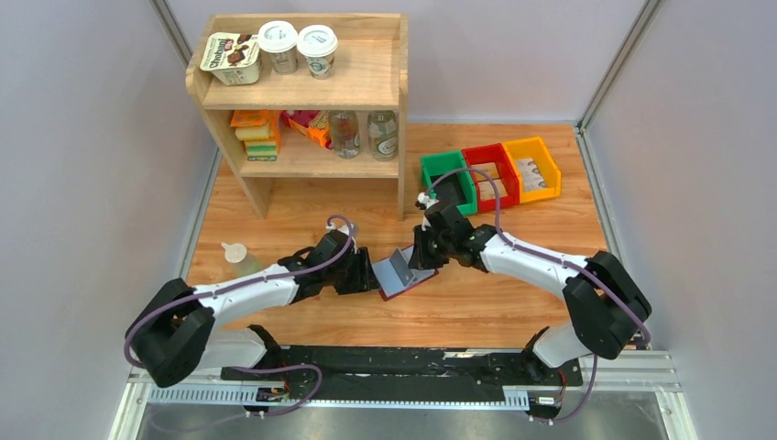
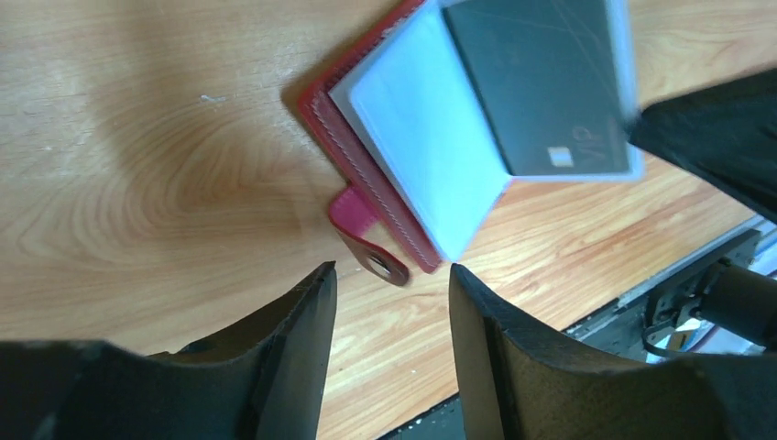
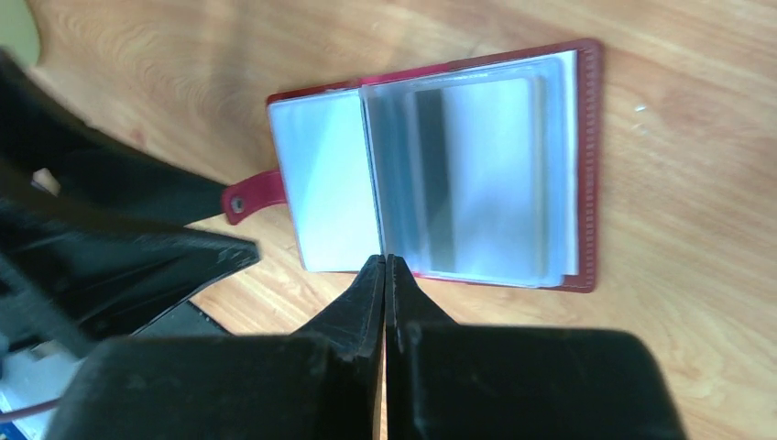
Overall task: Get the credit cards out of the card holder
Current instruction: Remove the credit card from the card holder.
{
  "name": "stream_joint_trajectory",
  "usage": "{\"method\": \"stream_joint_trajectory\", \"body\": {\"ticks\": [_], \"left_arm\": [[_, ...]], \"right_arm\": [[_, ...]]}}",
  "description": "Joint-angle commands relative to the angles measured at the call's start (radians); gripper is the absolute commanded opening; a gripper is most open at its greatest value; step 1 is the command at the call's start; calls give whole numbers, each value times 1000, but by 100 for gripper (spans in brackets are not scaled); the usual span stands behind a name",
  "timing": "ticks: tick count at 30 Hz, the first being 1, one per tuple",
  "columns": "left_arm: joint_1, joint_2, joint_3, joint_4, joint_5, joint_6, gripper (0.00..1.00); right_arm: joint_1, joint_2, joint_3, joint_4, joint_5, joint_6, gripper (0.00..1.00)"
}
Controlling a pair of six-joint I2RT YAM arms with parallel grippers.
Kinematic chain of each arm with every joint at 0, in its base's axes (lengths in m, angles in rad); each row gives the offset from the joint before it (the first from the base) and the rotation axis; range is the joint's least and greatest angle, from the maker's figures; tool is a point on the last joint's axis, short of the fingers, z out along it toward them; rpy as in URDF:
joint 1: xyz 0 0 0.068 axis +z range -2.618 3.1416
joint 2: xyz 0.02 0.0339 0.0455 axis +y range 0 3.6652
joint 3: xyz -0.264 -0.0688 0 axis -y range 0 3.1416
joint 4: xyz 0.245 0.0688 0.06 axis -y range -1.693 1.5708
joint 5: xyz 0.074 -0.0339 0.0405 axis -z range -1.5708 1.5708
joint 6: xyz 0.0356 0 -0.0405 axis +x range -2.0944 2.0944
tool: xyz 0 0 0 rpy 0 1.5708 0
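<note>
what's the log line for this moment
card holder: open on table | left gripper: open, empty, by tab | right gripper: shut at a sleeve edge | card: in sleeve, not out yet

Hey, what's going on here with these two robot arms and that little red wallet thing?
A maroon card holder lies open on the wooden table between the two arms. The right gripper is shut, apparently pinching the edge of a plastic sleeve that stands lifted off the holder. A dark card sits inside that sleeve, not yet pulled out. The left gripper hovers open near the closing tab, holding nothing.
</note>
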Motion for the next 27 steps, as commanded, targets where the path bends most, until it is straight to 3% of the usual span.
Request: {"method": "stream_joint_trajectory", "body": {"ticks": [1,7,19,27], "left_arm": [[-2,-132,6,-51,-53,7,59],[-2,-196,28,-17,-47,-33,70],[5,98,-17,435,-33,-226,67],[26,201,-56,584,-51,-265,66]], "right_arm": [[-46,39,-14,42,0,-1,0],[-89,103,-43,80,-23,21,0],[-112,177,-71,146,-63,25,0],[-113,194,-89,163,-81,22,0]]}}
